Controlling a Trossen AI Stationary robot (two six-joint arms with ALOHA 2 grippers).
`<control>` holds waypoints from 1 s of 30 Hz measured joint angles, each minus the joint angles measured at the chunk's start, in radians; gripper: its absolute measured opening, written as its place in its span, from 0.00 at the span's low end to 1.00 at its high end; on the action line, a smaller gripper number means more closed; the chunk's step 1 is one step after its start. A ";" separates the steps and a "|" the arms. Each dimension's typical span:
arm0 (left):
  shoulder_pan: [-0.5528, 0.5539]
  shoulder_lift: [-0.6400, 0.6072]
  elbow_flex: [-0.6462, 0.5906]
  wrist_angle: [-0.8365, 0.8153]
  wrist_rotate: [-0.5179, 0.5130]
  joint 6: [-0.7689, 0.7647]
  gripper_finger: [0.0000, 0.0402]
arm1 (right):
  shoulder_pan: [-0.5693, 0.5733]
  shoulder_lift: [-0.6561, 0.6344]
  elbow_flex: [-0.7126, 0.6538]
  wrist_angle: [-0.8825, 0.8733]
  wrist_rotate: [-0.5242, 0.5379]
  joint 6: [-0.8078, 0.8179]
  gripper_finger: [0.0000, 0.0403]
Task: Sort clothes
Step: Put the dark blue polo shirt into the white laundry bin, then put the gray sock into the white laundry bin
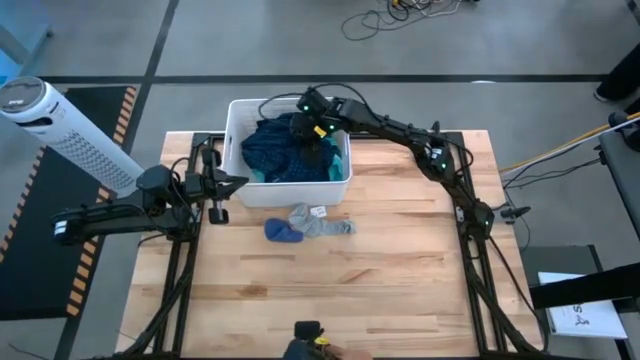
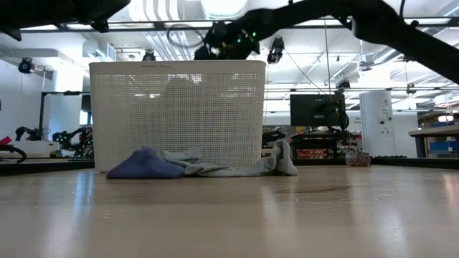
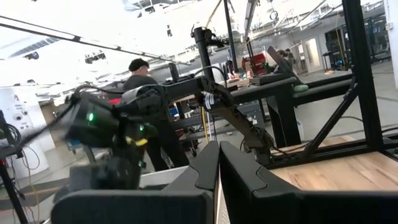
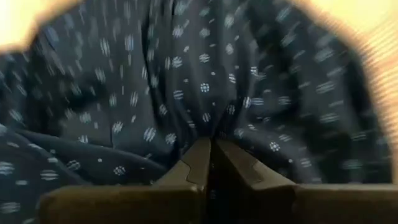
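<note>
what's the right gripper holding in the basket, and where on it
The right gripper is shut on a bunched fold of the dark navy patterned garment, at the top of the pile in the basket.

The high view looks straight down on the whole wooden table [image 1: 330, 280], taking in the white basket [image 1: 236, 150] at its far edge, while the low view sits at table-top height and faces level across the boards to the same basket [image 2: 179, 115] and the room behind it. The left wrist view looks out past its own fingers [image 3: 205, 174] across the table edge into the room (a person [image 3: 140, 84] stands there). The right wrist view is pressed close against the dark navy patterned garment [image 4: 205, 81], which fills nearly all of it and also shows in the basket from above.
</note>
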 joint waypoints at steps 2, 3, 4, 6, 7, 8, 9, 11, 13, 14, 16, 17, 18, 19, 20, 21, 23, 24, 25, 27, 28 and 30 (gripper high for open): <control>0.000 0.001 0.000 -0.006 -0.001 0.000 0.00 | -0.004 0.018 0.000 -0.038 -0.011 -0.004 0.03; 0.000 0.002 0.000 -0.006 -0.001 0.000 0.00 | -0.004 0.024 0.000 -0.061 -0.015 -0.010 0.03; 0.000 0.004 0.000 -0.006 -0.001 0.000 0.00 | -0.004 0.026 0.000 -0.078 -0.014 -0.010 0.03; 0.000 0.006 0.000 -0.007 -0.002 0.000 0.00 | -0.004 0.022 0.000 -0.098 -0.002 -0.003 0.02; 0.000 0.008 0.000 -0.006 -0.002 0.000 0.00 | -0.004 0.016 0.000 -0.101 0.009 0.000 0.02; 0.000 0.008 0.000 -0.005 -0.002 0.000 0.00 | -0.001 0.004 0.000 -0.106 0.019 0.001 0.02; 0.000 0.008 0.000 -0.007 -0.002 0.000 0.00 | 0.000 -0.011 0.000 -0.116 0.022 0.001 0.03; 0.000 0.008 0.000 -0.005 -0.002 0.000 0.00 | 0.003 -0.055 0.000 -0.113 0.024 0.000 0.06; 0.000 0.008 0.000 -0.006 -0.002 0.000 0.00 | 0.010 -0.106 0.005 -0.118 0.029 -0.001 0.11; 0.000 0.008 0.000 -0.006 -0.002 0.000 0.00 | 0.012 -0.137 0.005 -0.132 0.029 -0.001 0.13; 0.000 0.007 0.000 -0.004 -0.002 0.000 0.00 | 0.024 -0.187 0.005 -0.161 0.032 0.000 0.19; 0.000 0.007 0.000 -0.004 -0.002 0.000 0.00 | 0.031 -0.216 0.005 -0.183 0.040 0.000 0.22; 0.000 0.007 0.000 -0.005 -0.002 0.000 0.00 | 0.043 -0.241 0.005 -0.207 0.047 -0.006 0.25; 0.000 0.008 0.000 -0.003 -0.002 0.000 0.00 | 0.054 -0.269 0.005 -0.228 0.047 -0.018 0.27; 0.000 0.008 0.000 -0.004 -0.002 0.000 0.00 | 0.067 -0.299 0.005 -0.254 0.047 -0.031 0.30; 0.000 0.008 0.000 -0.005 -0.002 0.000 0.00 | 0.082 -0.323 0.005 -0.279 0.046 -0.049 0.31; 0.000 0.007 0.000 -0.004 -0.002 0.000 0.00 | 0.108 -0.369 0.001 -0.330 0.039 -0.068 0.34; 0.000 0.007 0.000 -0.003 -0.002 0.000 0.00 | 0.121 -0.382 -0.003 -0.358 0.037 -0.073 0.34; 0.000 0.007 0.000 -0.003 -0.002 0.000 0.00 | 0.132 -0.395 -0.011 -0.392 0.028 -0.077 0.34; 0.000 0.007 0.000 -0.005 -0.002 0.000 0.00 | 0.149 -0.412 -0.041 -0.449 -0.033 -0.074 0.34; 0.000 0.007 0.000 -0.006 -0.002 0.000 0.00 | 0.158 -0.422 -0.067 -0.459 -0.071 -0.068 0.33; 0.000 0.007 0.000 -0.006 -0.002 0.000 0.00 | 0.174 -0.454 -0.145 -0.459 -0.144 -0.051 0.32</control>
